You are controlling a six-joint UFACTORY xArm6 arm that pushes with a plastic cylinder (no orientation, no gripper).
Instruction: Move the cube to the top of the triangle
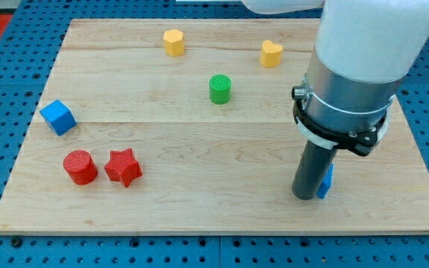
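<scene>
A blue cube (58, 117) sits near the board's left edge, at mid height. A blue block (326, 182), probably the triangle, is mostly hidden behind my rod at the lower right; only a thin blue sliver shows. My tip (304, 197) rests on the board, touching or just left of that blue block. The cube is far to the left of my tip.
A red cylinder (80, 167) and a red star (124, 167) sit side by side at the lower left. A green cylinder (220, 88) is at upper centre. A yellow hexagon (173, 42) and a yellow heart (271, 53) are near the top edge of the wooden board (199, 201).
</scene>
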